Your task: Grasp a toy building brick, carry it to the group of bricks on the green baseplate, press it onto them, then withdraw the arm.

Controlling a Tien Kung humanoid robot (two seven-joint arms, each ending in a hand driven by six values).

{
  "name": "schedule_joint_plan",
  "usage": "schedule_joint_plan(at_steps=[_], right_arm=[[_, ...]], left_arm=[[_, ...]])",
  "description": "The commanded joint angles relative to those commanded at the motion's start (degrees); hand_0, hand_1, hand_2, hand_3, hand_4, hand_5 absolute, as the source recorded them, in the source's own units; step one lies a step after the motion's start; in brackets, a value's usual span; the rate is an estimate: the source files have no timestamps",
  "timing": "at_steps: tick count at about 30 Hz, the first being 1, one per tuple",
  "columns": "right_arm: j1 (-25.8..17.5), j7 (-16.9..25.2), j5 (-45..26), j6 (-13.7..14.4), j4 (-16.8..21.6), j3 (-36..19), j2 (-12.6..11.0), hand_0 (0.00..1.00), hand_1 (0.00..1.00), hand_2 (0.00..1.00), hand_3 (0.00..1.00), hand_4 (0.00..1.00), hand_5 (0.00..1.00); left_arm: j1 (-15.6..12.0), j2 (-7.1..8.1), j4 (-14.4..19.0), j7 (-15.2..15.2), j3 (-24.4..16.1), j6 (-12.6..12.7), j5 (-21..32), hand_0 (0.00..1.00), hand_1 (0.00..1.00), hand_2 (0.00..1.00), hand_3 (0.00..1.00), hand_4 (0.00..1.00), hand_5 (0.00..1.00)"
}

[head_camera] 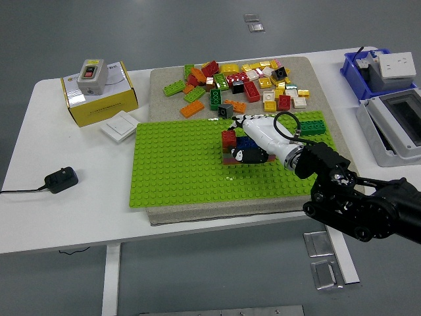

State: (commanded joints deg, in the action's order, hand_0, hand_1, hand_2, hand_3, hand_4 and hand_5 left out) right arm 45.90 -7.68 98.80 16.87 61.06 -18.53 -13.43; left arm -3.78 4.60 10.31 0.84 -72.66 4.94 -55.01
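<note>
Grey floor lay around a white table [39,217]; a few metal floor plates [322,257] showed below its near edge and beyond its far edge. A beige mat [197,214] covered the table's middle, and the green baseplate [177,164] lay on the mat's near half. A loose pile of bricks [243,82] — red, yellow, green, orange, black, white — was scattered over the mat's far half, behind the baseplate.

To the left stood a yellow box [99,99] with a grey switch unit [90,74] on top, a white wall switch plate [119,124] just beside it, and nearer the table's edge a black power adapter [61,179] with its cord running off left. At the far right were a blue bin [358,72] and a grey enclosure [395,128].

My right hand [253,138] came in from the lower right, its white palm resting over the group of bricks [233,148] on the baseplate — red, blue and dark pieces. My fingers lay on the group; I could not tell whether they were clasping a brick or merely pressing down.
</note>
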Motion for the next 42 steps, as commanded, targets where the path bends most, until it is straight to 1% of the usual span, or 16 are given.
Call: schedule_joint_plan(at_steps=[8, 16, 17, 18, 27, 31, 34, 35, 37, 40, 41, 42], right_arm=[[-0.04, 0.11, -0.38, 0.15, 0.17, -0.20, -0.05, 0.797, 0.867, 0.934, 0.747, 0.584, 0.453], [-0.29, 1.04, -1.77, 0.55, 0.48, -0.90, -0.36, 0.797, 0.866, 0.933, 0.757, 0.582, 0.451], [-0.29, 1.16, -2.02, 0.57, 0.53, -1.01, -0.43, 0.797, 0.866, 0.933, 0.785, 0.582, 0.451], [-0.27, 1.25, -2.29, 0.58, 0.58, -1.10, -0.51, 0.797, 0.866, 0.933, 0.785, 0.582, 0.451], [-0.10, 1.78, -4.73, 0.63, 1.46, -1.64, -1.14, 0.797, 0.866, 0.934, 0.802, 0.586, 0.453], [-0.64, 1.94, -4.91, 1.12, 3.41, -3.07, -1.94, 0.798, 0.865, 0.934, 0.799, 0.584, 0.456], [-1.44, 1.82, -3.64, 1.70, 6.24, -3.97, -2.99, 0.798, 0.865, 0.934, 0.799, 0.584, 0.456], [-1.73, 1.74, -3.11, 1.84, 7.18, -4.15, -3.35, 0.802, 0.867, 0.943, 0.715, 0.584, 0.475], [-2.33, 1.59, -2.08, 2.05, 8.75, -4.33, -3.99, 0.802, 0.867, 0.943, 0.715, 0.584, 0.475], [-3.03, 1.40, -1.04, 2.20, 9.92, -4.63, -4.49, 0.802, 0.867, 0.943, 0.715, 0.584, 0.475], [-3.07, 1.38, -0.98, 2.21, 9.99, -4.66, -4.51, 0.805, 0.879, 0.971, 0.630, 0.588, 0.529], [-3.19, 1.34, -0.84, 2.22, 10.18, -4.77, -4.56, 0.805, 0.879, 0.971, 0.630, 0.588, 0.529]], left_arm=[[0.00, 0.05, 0.00, 0.52, -0.37, 0.01, -0.25, 0.658, 0.658, 0.586, 0.594, 0.183, 0.714], [0.02, -0.01, 0.00, 2.60, -0.94, -1.90, -0.08, 0.658, 0.657, 0.584, 0.594, 0.181, 0.709], [0.03, -0.02, 0.00, 2.90, -0.94, -2.13, 0.02, 0.658, 0.657, 0.583, 0.594, 0.182, 0.706], [0.04, -0.03, 0.00, 3.10, -0.95, -2.30, 0.05, 0.658, 0.657, 0.583, 0.594, 0.182, 0.706], [0.09, -0.08, 0.00, 3.46, -0.91, -2.66, 0.24, 0.659, 0.657, 0.583, 0.594, 0.184, 0.704], [-0.01, -0.14, 0.00, 3.36, -0.90, -2.52, 0.27, 0.659, 0.657, 0.582, 0.593, 0.184, 0.704], [-0.12, -0.23, 0.00, 3.21, -0.95, -2.34, 0.25, 0.659, 0.657, 0.582, 0.593, 0.184, 0.704], [-0.16, -0.26, 0.00, 3.16, -0.99, -2.28, 0.22, 0.660, 0.658, 0.582, 0.593, 0.184, 0.703], [-0.25, -0.32, 0.00, 3.08, -1.09, -2.20, 0.16, 0.660, 0.658, 0.582, 0.593, 0.184, 0.703], [-0.33, -0.41, 0.00, 2.98, -1.31, -2.12, 0.00, 0.660, 0.658, 0.582, 0.593, 0.184, 0.703], [-0.33, -0.41, 0.00, 2.97, -1.33, -2.12, -0.01, 0.660, 0.658, 0.582, 0.594, 0.185, 0.702], [-0.35, -0.43, 0.00, 2.98, -1.36, -2.10, -0.03, 0.660, 0.658, 0.582, 0.594, 0.185, 0.702]])
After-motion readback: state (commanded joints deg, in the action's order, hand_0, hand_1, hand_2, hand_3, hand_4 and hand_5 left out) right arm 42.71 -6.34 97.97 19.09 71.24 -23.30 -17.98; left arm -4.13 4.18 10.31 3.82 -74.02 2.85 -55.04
